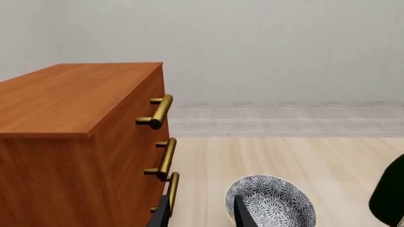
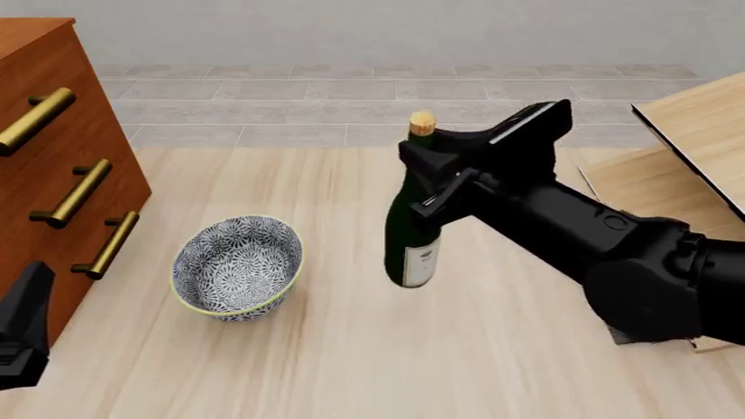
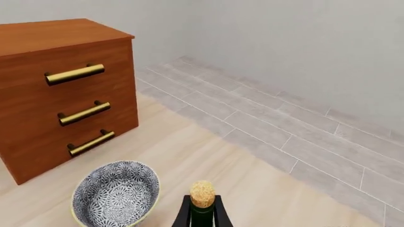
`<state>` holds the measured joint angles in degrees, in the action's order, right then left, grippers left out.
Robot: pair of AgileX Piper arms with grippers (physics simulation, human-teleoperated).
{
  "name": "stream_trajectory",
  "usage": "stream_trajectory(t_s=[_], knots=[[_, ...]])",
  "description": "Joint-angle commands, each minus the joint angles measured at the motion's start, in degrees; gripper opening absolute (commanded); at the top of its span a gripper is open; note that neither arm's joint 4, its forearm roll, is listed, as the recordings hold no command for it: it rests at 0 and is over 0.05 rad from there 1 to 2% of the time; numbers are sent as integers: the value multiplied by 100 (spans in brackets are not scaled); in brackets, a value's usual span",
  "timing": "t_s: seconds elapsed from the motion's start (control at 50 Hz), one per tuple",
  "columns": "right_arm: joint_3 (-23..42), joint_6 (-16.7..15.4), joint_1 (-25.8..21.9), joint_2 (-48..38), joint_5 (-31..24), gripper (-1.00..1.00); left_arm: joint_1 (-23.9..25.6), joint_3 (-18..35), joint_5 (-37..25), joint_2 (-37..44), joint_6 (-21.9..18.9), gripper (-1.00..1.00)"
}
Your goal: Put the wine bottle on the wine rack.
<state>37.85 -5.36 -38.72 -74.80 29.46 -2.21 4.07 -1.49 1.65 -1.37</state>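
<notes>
Reaching in from the right of the front view, the right arm is bringing its gripper (image 2: 434, 179) against the upper part of the wine bottle (image 2: 413, 234), its fingers closing on the neck just below the tan cork. The right wrist view is showing the two fingertips (image 3: 183, 213) sitting tight on either side of that neck, with the cork (image 3: 202, 193) poking up between them. The bottle is standing upright on the pale wooden table (image 2: 349, 349), white label near its base, at mid-table.

At the near left corner of the front view, the left gripper (image 2: 21, 327) is hanging low beside the cabinet; its fingers (image 1: 241, 213) are standing apart in its own wrist view, holding nothing.

Just left of the bottle, a patterned bowl (image 2: 237, 266) is sitting on the table, apart from it. Farther left, the reddish-brown drawer cabinet (image 2: 47, 175) is showing three brass handles. At the far right edge, the pale-wood panels of the wine rack (image 2: 696, 131) are slanting into view, well apart from the bottle.
</notes>
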Motion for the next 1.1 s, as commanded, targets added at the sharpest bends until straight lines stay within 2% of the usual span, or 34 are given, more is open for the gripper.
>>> stream_trajectory(t_s=[0.02, 0.16, 0.34, 0.42, 0.62, 0.8, 0.88, 0.96, 1.04, 1.1], knots=[[139, 38, 313, 421, -309, -100, 43, 90, -40, -4, 8, 100], [368, 60, 503, 623, -674, -100, 57, 121, -8, 36, 42, 100], [650, -117, 684, 729, -1111, -100, 68, 96, 90, 136, 58, 100], [700, -91, 759, 834, -1232, -100, 73, 105, 134, 183, 57, 100], [887, -114, 1188, 1095, -1579, -100, 76, 86, 88, 100, 92, 100], [1020, -50, 1432, 1410, -1856, -100, 74, 25, 163, 130, 143, 100], [1109, 32, 1591, 1541, -1999, -100, 75, 12, 208, 158, 154, 100], [1175, 256, 1750, 1703, -2107, -100, 79, 6, 251, 183, 166, 100], [1270, 237, 1863, 1810, -2265, -100, 90, -29, 261, 165, 180, 100], [1384, 338, 2032, 1935, -2407, -100, 96, -54, 248, 131, 191, 100]])
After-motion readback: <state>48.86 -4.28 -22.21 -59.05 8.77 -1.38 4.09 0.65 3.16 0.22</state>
